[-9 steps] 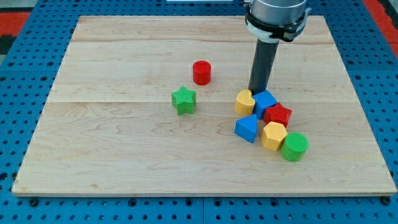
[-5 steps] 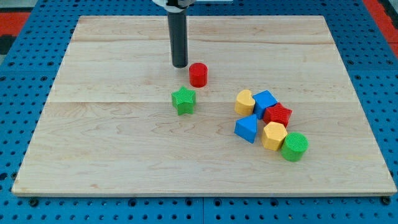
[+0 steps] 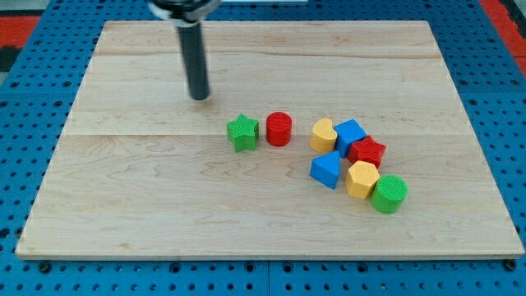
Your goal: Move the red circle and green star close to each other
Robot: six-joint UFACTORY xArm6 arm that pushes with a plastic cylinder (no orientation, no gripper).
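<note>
- I worked over a pale wooden board (image 3: 164,214) made of planks, which lay on a blue pegboard table (image 3: 25,123) that showed past every edge.
- My tip (image 3: 200,97) sat on bare wood in the board's upper left part; it was a plain dark rod, touching no block and holding nothing.
- The green star (image 3: 242,132) lay below and to the view's right of my tip, near but apart from it.
- The red circle (image 3: 279,129) stood just beside the star on its far side from my tip, with a thin gap or none; I could not tell which.
- Further to the view's right and lower sat a tight cluster: a yellow heart (image 3: 324,134), a blue block (image 3: 351,134), a red star (image 3: 367,152), a second blue block (image 3: 325,170), a yellow hexagon (image 3: 362,179) and a green cylinder (image 3: 389,194).
- Open wood stretched from my tip to the view's left, toward the top edge, and across the lower left of the board.
</note>
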